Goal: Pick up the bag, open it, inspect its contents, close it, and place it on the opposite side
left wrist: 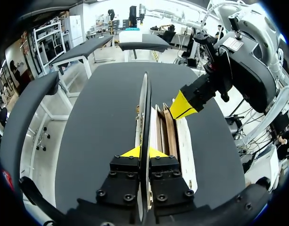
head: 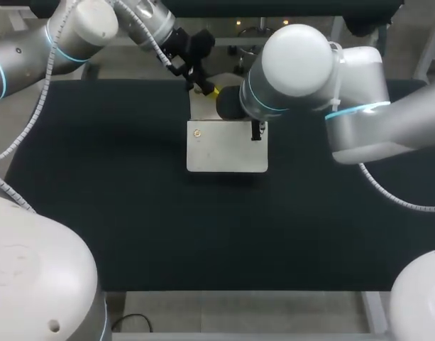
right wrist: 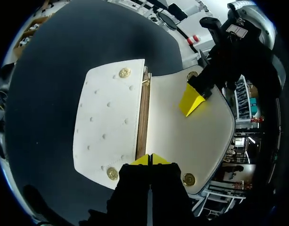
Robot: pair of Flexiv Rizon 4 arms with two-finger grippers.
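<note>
The left gripper [left wrist: 143,151] is clamped on the thin edge of the bag's flap [left wrist: 145,101], which stands upright between its yellow tips. Just beside the flap the bag [right wrist: 109,127] gapes open, with brown dividers showing inside. The right gripper [right wrist: 150,159] has its tips pressed nearly together on the brown rim at one end of the opening, gripping it. The white quilted body lies to one side of that rim and the flap to the other. The bag sits mid-table, close to the far edge, with both arms meeting over it. The black table [head: 96,185] spreads wide to either side of the bag and toward the near edge.
</note>
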